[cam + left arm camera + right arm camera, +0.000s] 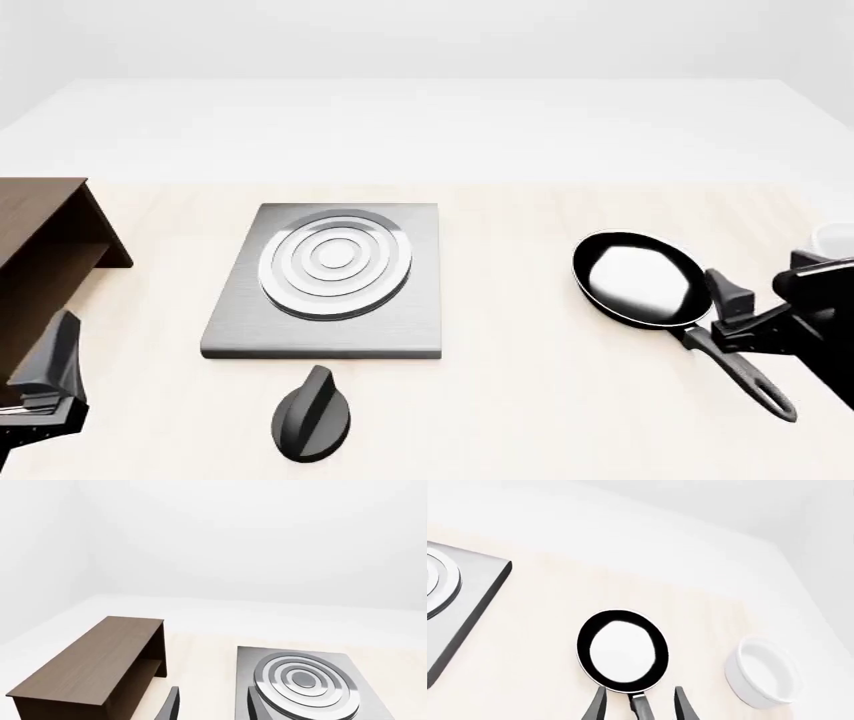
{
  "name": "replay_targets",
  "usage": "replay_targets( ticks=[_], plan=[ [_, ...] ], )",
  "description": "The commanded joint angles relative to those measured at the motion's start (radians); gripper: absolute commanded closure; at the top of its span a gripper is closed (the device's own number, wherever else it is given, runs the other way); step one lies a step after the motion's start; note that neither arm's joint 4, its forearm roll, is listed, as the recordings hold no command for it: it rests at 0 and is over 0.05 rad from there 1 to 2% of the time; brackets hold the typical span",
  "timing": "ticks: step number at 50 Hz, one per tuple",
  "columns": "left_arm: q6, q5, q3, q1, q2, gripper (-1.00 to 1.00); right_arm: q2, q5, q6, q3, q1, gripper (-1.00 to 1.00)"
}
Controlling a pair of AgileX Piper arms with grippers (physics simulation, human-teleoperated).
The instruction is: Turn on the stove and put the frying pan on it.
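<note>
Right gripper (pixel 639 704): fingers apart, straddling the frying pan (pixel 622 651) handle, pan bowl ahead. Left gripper (pixel 210 705): fingers apart, empty; stove (pixel 303 680) just ahead.

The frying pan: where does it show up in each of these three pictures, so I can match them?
Front view: the frying pan lies right of the stove, its handle toward the right gripper.
Right wrist view: low in the middle, handle between the fingers.
Left wrist view: not in it.
Shared landmark: the stove's ringed burner, seen in all three views.
</note>
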Motion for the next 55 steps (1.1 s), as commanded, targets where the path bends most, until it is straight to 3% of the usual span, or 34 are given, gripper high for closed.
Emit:
replay_targets(
  ticks=[1, 22, 24, 27, 40, 51, 55],
  plan=[
    [0.006, 0.024, 0.0, -0.017, 0.03, -1.0, 0.107, -0.071, -0.003, 0.019, -0.037, -1.0],
    [0.008, 0.025, 0.0, -0.018, 0.029, -1.0, 0.381, -0.324, -0.01, 0.069, -0.086, -1.0],
    [0.008, 0.024, 0.0, -0.017, 0.03, -1.0, 0.389, -0.31, -0.013, 0.052, -0.094, -1.0],
    [0.009, 0.022, 0.0, -0.018, 0.032, -1.0, 0.449, -0.372, -0.023, 0.062, -0.099, -1.0],
    [0.009, 0.014, 0.0, -0.016, 0.041, -1.0, 0.589, -0.469, -0.034, 0.052, -0.14, -1.0],
    [0.01, 0.02, 0.0, -0.013, 0.035, -1.0, 0.666, -0.544, -0.022, 0.085, -0.12, -1.0],
    [0.011, 0.02, 0.0, -0.013, 0.035, -1.0, 0.738, -0.614, -0.028, 0.105, -0.118, -1.0]
  ],
)
